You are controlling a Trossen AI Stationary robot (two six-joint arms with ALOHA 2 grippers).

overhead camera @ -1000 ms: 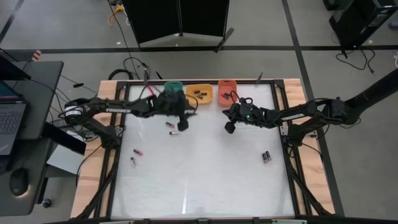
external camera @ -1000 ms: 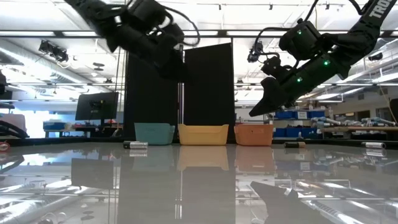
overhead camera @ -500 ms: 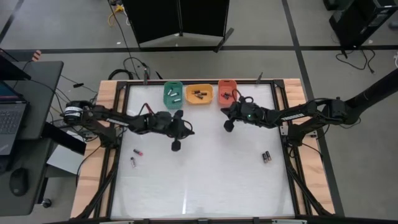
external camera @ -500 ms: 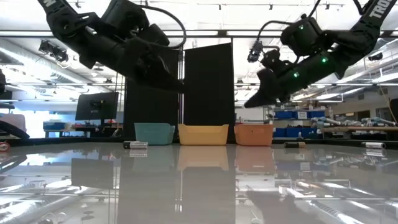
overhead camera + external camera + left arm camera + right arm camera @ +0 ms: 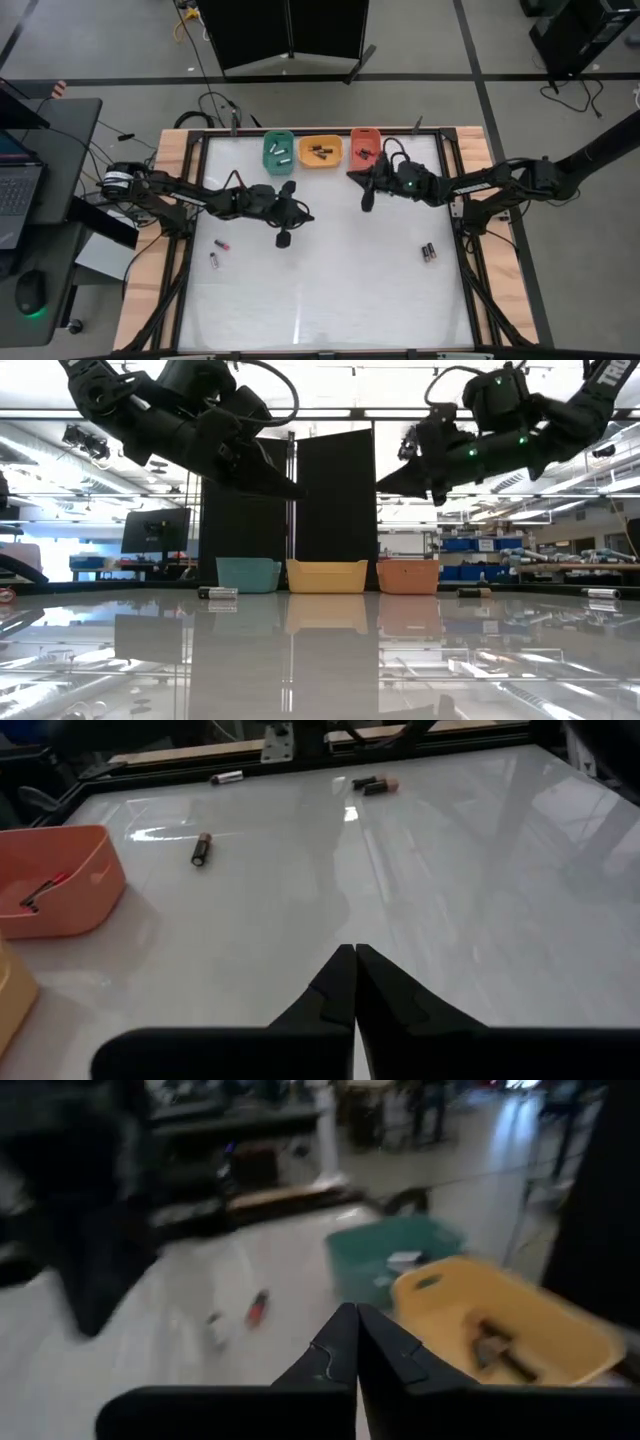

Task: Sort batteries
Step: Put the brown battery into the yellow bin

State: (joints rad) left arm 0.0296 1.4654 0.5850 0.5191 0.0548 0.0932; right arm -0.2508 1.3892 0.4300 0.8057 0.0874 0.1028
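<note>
Both arms hang above the counter (image 5: pixel 330 280) between picks. The left tool (image 5: pixel 354 960) has its fingers pressed together on nothing, over the bare middle of the counter; the right tool (image 5: pixel 355 1318) is likewise pressed together and empty, hovering near the red tray (image 5: pixel 364 146) and looking toward the green tray (image 5: pixel 395 1258) and orange tray (image 5: pixel 500 1325). Several batteries already lie in the three trays. Loose ones remain on the counter: a pair of batteries (image 5: pixel 429 253) near the right edge, and two single batteries (image 5: pixel 218 252) near the left edge. The step in hand appears to be moving to a fresh target after a drop. Next, each tool would need to spread its fingers, travel to the nearest loose cell, the left arm to the left-edge ones and the right arm to the right-edge pair, and descend squarely over one cylinder so it does not roll away.
</note>
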